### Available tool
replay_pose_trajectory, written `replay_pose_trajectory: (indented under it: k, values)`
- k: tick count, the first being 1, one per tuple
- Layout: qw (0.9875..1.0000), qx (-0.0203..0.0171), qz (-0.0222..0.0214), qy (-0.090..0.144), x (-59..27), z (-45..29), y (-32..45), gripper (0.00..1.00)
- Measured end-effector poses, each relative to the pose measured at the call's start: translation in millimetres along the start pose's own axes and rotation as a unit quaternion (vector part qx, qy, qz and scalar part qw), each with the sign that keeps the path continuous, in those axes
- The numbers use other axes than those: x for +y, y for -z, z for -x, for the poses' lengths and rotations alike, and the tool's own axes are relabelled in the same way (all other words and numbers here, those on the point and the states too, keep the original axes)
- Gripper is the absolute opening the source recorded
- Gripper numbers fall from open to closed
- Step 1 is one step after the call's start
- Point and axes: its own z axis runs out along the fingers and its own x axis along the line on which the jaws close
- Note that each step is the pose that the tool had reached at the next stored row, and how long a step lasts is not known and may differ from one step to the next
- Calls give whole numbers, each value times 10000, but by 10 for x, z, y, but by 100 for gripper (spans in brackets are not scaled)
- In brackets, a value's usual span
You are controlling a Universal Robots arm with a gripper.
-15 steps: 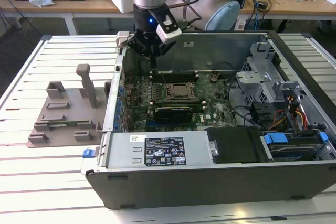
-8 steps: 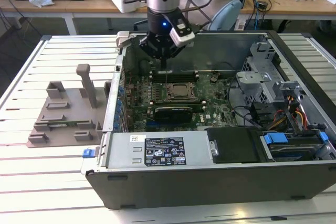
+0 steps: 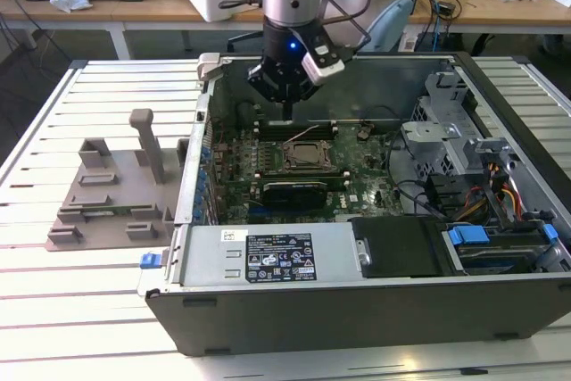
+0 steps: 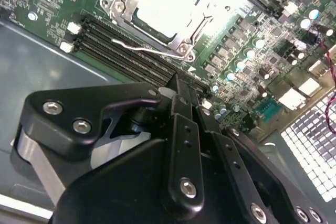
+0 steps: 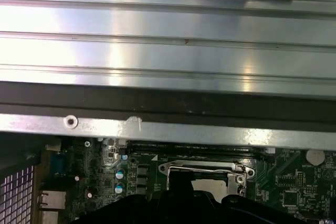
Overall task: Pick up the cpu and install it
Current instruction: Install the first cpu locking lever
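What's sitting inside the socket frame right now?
A flat silvery square, apparently the cpu, lies inside the socket frame. The gripper hangs above. Anything beneath the chip is covered.

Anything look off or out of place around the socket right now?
Nothing stands out. The socket on the motherboard sits square with its retention lever raised over the memory slots, and the gripper hangs above the board inside the open case.
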Motion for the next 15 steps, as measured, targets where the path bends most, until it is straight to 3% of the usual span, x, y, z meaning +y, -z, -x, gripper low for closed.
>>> replay_pose_trajectory:
  k: [1, 2, 5, 7, 15]
  values:
    - [10000, -3, 56, 1, -19, 0, -11, 11]
    - [10000, -3, 66, 1, -25, 0, -54, 11]
    - [10000, 0, 65, 56, -19, 18, -128, 11]
    - [9999, 4, 66, 123, -2, 68, -209, 11]
    - [9999, 25, 67, 151, -5, 140, -368, 11]
